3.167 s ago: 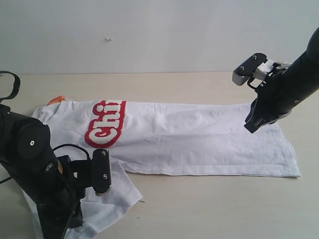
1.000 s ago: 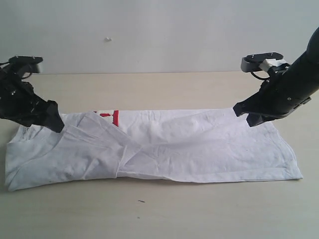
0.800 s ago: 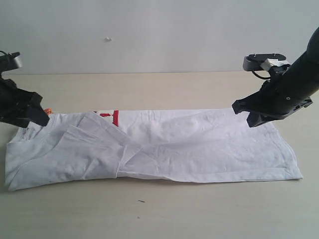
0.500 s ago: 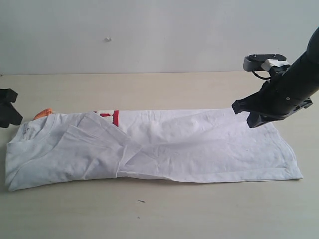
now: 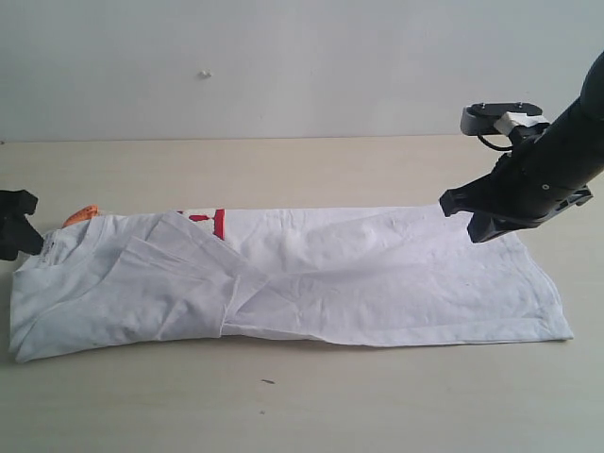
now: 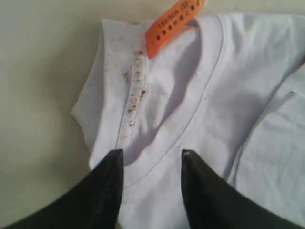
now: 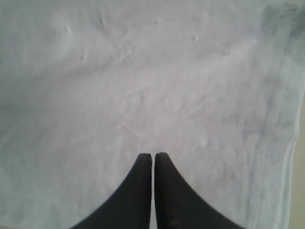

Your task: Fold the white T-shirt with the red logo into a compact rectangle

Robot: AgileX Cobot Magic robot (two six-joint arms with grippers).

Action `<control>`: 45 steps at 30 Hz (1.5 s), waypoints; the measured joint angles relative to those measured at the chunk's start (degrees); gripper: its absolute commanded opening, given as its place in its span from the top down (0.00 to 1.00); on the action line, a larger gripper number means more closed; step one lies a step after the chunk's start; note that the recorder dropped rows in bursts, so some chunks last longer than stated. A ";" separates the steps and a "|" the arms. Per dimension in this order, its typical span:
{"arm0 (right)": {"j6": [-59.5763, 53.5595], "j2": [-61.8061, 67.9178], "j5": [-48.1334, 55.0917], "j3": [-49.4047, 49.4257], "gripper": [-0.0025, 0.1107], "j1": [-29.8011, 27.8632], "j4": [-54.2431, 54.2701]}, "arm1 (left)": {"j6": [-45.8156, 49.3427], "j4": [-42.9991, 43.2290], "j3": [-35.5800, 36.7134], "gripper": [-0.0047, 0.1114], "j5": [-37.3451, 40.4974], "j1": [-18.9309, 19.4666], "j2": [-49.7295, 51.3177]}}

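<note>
While the white T-shirt (image 5: 377,274) lies folded in a band across the bench (image 5: 330,160), only a sliver of the red logo (image 5: 212,220) showing, the left claw (image 6: 150,157) gapes empty over the collar (image 6: 212,62) near the left edge; the right claw (image 7: 153,156) is pinched closed, empty, over the hem end

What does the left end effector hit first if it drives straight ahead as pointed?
Probably the white T-shirt, at its collar, just ahead of the left end effector; the orange neck tag lies farther on. Depth is unclear.
</note>
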 measured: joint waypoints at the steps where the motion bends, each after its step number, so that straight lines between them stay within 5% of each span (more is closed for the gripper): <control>1: 0.00 0.00 0.00 0.00 0.95 0.00 0.00 | 0.00 0.00 0.00 0.42 -0.27 0.09 0.35; 4: 0.00 0.00 0.00 0.00 0.95 0.00 0.00 | 0.00 0.00 0.00 0.32 -0.79 0.09 0.65; 45: 0.09 0.00 0.99 0.00 0.95 0.00 0.00 | 3.77 -4.16 -0.82 0.33 5.20 0.09 6.35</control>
